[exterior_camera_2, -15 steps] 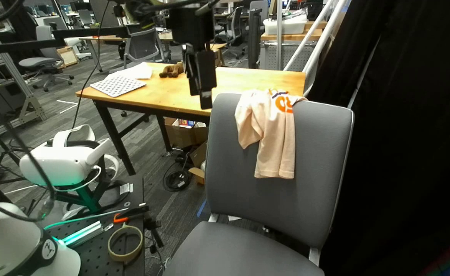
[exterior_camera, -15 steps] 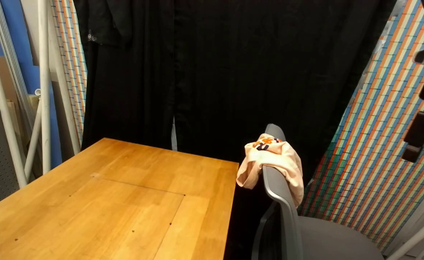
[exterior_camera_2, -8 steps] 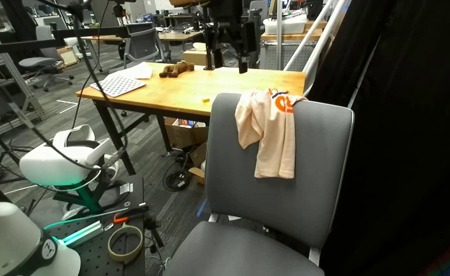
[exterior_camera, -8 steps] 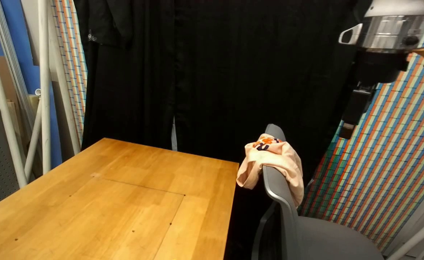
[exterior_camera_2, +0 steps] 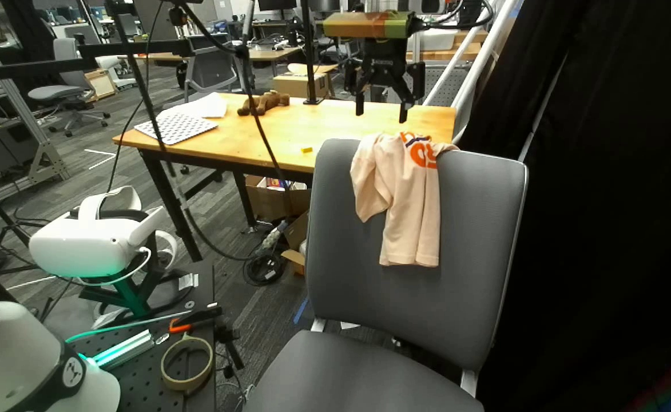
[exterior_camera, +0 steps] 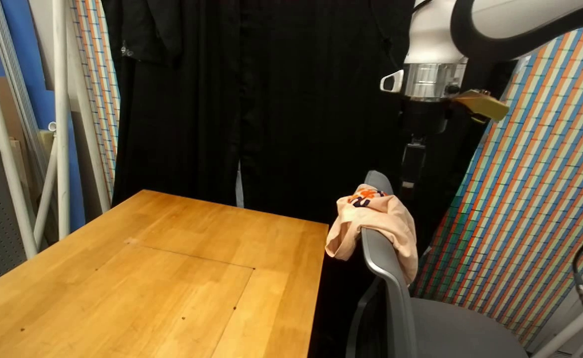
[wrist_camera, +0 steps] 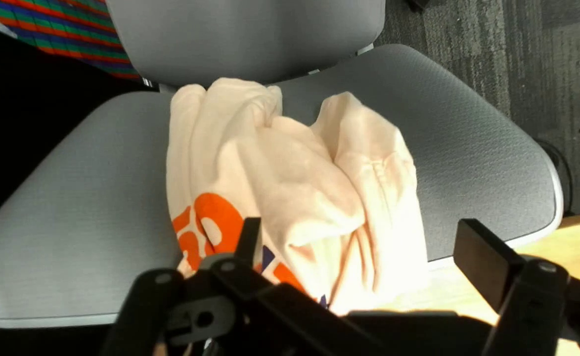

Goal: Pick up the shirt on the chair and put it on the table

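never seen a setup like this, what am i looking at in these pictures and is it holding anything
The machine is a white and black robot arm, ending in a black hand with two fingers. Two views come from cameras outside the robot; the wrist view comes from a camera on the wrist, looking down past the fingers.

A pale peach shirt with orange and dark blue print is draped over the back of a grey chair. Behind the chair back stands a wooden table; in an exterior view a patterned panel, a brown thing that may be a soft toy, and a small yellow piece lie on it.

Nothing is held: the fingers stand apart, and the shirt is not yet picked up.
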Robot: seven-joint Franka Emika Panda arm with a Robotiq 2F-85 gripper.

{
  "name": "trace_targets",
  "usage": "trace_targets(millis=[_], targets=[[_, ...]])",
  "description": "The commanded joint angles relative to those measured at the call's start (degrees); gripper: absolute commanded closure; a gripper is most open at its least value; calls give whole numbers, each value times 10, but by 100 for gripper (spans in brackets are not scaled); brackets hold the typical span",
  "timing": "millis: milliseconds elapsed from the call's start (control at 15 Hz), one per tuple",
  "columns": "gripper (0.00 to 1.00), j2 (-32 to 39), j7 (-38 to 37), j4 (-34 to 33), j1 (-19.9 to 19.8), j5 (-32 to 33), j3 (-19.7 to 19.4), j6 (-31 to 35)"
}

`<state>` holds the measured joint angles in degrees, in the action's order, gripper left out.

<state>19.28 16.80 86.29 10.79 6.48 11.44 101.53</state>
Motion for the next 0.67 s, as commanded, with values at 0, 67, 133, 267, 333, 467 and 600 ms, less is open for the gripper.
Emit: trace_targets(millis=[0, 67, 133, 267, 333, 467, 600], targets=[[0, 95, 43, -118, 9, 7, -1, -48], [0, 114, 55, -140, 9, 3, 0, -60], [0, 130, 63, -158, 9, 4, -1, -69], [0, 165, 76, -198, 9, -3, -1, -90], [0, 179, 79, -215, 9, -3, -1, -100], [0, 205, 89, -248, 9, -6, -1, -119], [25, 225, 95, -271, 12, -4, -1, -133]])
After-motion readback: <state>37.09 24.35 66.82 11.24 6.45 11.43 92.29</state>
